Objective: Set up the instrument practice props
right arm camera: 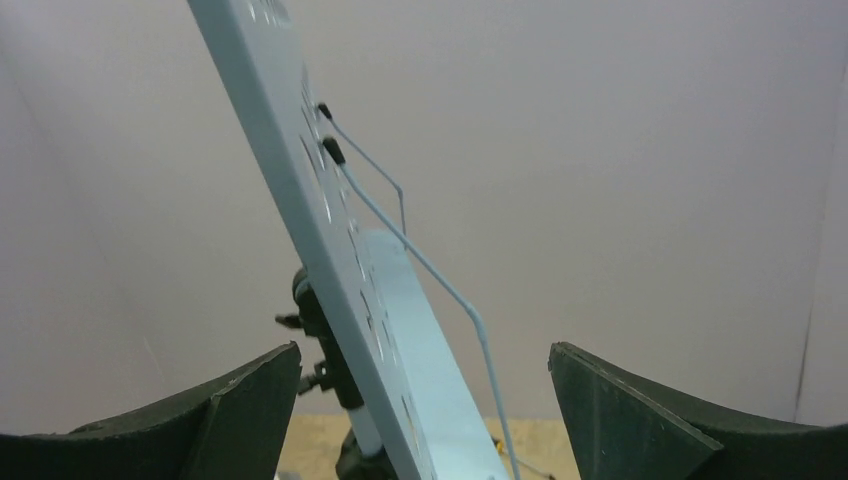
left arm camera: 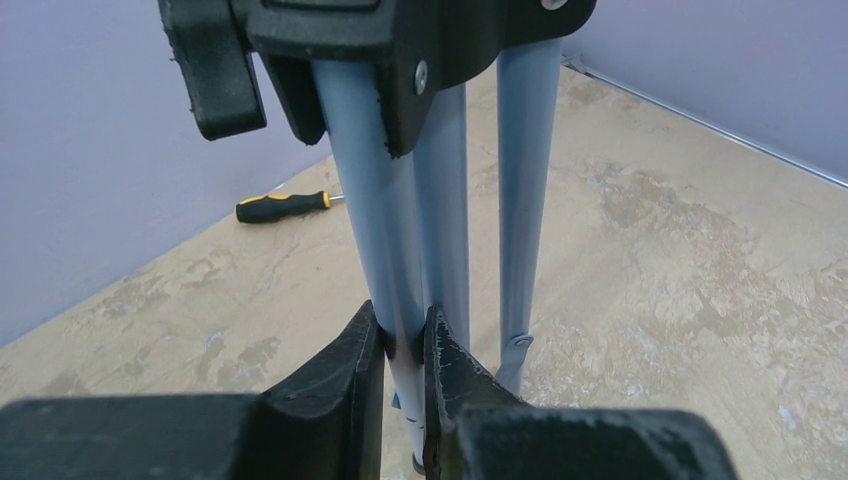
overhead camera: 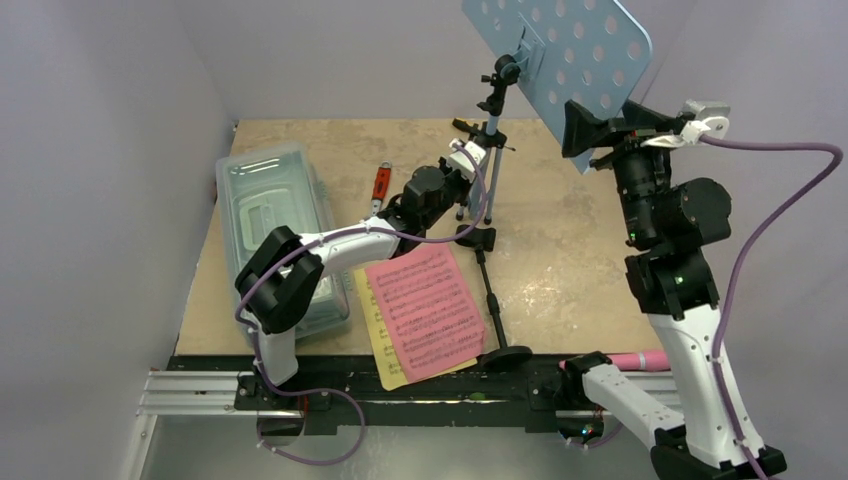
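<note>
Music stand (overhead camera: pixel 560 50): upright at the rear centre of the table (overhead camera: pixel 580 260), post vertical, perforated desk tilted, close to the back wall. Left gripper (left arm camera: pixel 405 335) is clamped on one tripod leg. Right gripper (right arm camera: pixel 425 350) gapes wide astride the desk's edge, apart from it. Bare tabletop lies to the right of the tripod.

Pinching 1 of 3 pale-blue music stand (left arm camera: pixel 365 200) tubes with the left gripper (left arm camera: pixel 405 335). Far ahead, left: black-and-yellow screwdriver (left arm camera: pixel 283 206) lying flat.
</note>
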You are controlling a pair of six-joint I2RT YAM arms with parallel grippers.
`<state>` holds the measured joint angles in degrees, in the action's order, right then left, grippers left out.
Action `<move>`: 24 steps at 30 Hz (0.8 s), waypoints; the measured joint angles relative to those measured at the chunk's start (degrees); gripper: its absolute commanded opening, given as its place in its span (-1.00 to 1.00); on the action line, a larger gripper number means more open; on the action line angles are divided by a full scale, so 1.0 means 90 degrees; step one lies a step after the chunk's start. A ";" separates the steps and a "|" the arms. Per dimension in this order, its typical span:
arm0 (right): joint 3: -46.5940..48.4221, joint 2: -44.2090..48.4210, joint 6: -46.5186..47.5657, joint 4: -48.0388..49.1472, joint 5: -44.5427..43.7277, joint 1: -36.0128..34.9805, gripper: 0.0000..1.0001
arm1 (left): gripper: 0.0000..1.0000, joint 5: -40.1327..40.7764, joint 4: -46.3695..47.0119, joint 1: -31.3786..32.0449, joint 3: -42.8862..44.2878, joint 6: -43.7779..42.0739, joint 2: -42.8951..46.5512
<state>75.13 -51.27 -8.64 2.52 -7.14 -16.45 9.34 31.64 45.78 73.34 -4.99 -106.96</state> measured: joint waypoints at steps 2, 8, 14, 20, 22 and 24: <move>-0.0015 0.0219 -0.0124 -0.0607 -0.0112 0.0000 0.97 | -1.00 0.0005 -0.0012 0.0002 0.0032 0.0005 -0.0022; -0.0058 0.0937 -0.0403 -0.2016 -0.0090 0.0000 0.97 | -1.00 0.0053 -0.0168 0.0007 0.0180 0.0049 -0.0080; -0.0359 0.1812 -0.0636 -0.2810 0.0044 0.0000 0.97 | -1.00 0.0158 -0.0289 0.0005 0.0270 0.0138 -0.0104; -0.2135 0.2681 -0.1066 -0.2851 0.0313 0.0000 0.97 | -1.00 0.0223 -0.0306 0.0005 0.0270 0.0209 -0.0104; -0.2817 0.2815 -0.1127 -0.2739 0.0461 0.0000 0.97 | -1.00 0.0240 -0.0308 0.0005 0.0270 0.0240 -0.0104; -0.3538 0.2939 -0.1205 -0.2494 0.0605 0.0000 0.97 | -1.00 0.0265 -0.0316 0.0005 0.0270 0.0267 -0.0104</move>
<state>43.29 -24.82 -19.49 -19.92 -1.69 -16.45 11.73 28.80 45.82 75.77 -2.59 -107.90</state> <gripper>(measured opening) 0.983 0.112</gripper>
